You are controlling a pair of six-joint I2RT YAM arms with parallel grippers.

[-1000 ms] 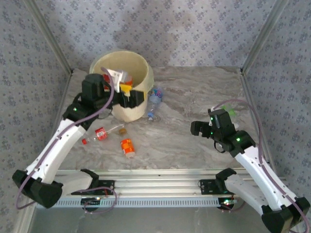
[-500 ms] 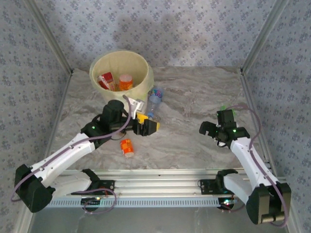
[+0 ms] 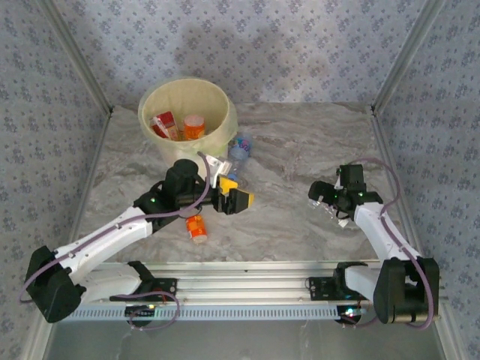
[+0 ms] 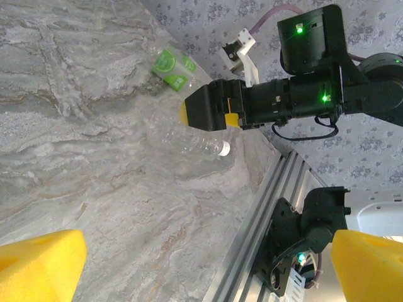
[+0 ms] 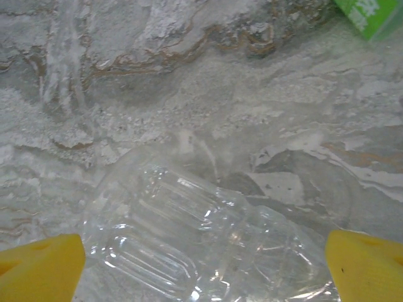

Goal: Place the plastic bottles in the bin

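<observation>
The cream bin (image 3: 222,129) stands at the back left with a red-labelled bottle (image 3: 165,124) and an orange bottle (image 3: 194,126) inside. An orange bottle (image 3: 196,227) lies on the table below my left arm. A blue-labelled bottle (image 3: 238,148) rests against the bin's right side. My left gripper (image 3: 234,191) (image 4: 201,270) hangs open and empty over the table's middle. My right gripper (image 3: 324,201) (image 5: 201,270) is open, its yellow fingers (image 5: 38,267) astride a clear bottle (image 5: 201,245) (image 4: 201,141) lying on the marble. A green-labelled bottle (image 4: 171,66) (image 5: 371,16) lies just beyond it.
Patterned walls with metal corner posts (image 3: 397,67) close in the marble table (image 3: 292,142) on three sides. An aluminium rail (image 3: 247,289) with the arm bases runs along the near edge.
My left arm has swung from above the bin down and right to the table's middle, uncovering two bottles in the bin. My right arm has come down over the clear bottle.
</observation>
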